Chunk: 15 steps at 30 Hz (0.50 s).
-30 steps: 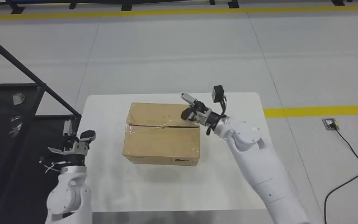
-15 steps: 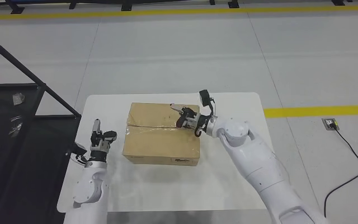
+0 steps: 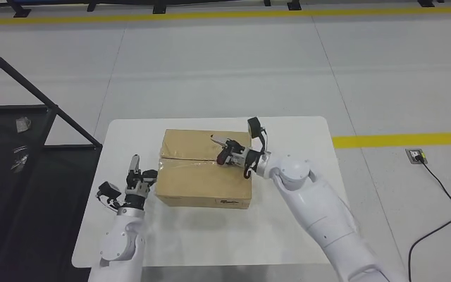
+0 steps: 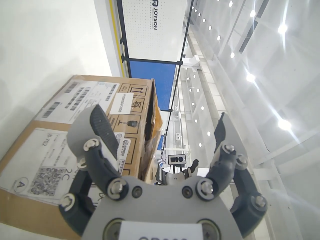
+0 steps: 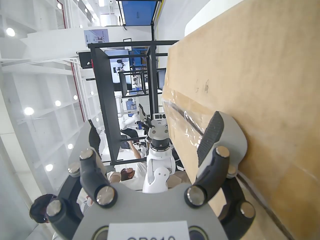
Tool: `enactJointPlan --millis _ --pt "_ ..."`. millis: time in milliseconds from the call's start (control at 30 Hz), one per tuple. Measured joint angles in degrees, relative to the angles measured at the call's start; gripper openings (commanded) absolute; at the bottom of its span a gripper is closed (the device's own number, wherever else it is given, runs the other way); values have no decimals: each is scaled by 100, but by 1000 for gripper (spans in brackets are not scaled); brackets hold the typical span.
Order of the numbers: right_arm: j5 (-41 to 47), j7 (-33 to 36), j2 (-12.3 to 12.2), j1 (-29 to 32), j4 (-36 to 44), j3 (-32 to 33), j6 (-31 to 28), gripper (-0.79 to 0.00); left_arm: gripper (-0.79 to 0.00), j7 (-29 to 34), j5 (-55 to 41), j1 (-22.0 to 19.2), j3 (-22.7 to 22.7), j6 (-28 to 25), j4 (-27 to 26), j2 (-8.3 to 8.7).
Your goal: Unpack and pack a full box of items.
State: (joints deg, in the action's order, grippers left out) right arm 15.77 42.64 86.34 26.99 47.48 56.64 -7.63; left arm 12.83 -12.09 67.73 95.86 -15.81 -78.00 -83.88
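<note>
A closed cardboard box (image 3: 204, 168) sits in the middle of the white table (image 3: 296, 211), with clear tape along its top seam (image 3: 197, 159). My left gripper (image 3: 137, 173) stands open at the box's left end, fingers pointing up. In the left wrist view, one finger (image 4: 102, 128) lies in front of the labelled end face of the box (image 4: 62, 131), and the gripper (image 4: 160, 126) holds nothing. My right gripper (image 3: 224, 148) is open over the box top near the seam. One of its fingers (image 5: 217, 136) lies against the cardboard (image 5: 250, 76) beside the tape (image 5: 180, 116).
A black metal rack (image 3: 28, 141) stands just left of the table. A yellow floor line (image 3: 391, 139) and a cabled wall socket (image 3: 416, 156) lie to the right. Bare table surface runs in front of and to the right of the box.
My left gripper has come in from the table's left edge to the box's left end. My right gripper has slid from the box's back right corner leftward over the top.
</note>
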Motion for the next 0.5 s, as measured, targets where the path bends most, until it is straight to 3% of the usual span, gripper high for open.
enactJointPlan --millis 500 --pt "321 -999 711 -447 -891 -967 -180 0 0 -14 -115 209 -303 -44 -183 10"
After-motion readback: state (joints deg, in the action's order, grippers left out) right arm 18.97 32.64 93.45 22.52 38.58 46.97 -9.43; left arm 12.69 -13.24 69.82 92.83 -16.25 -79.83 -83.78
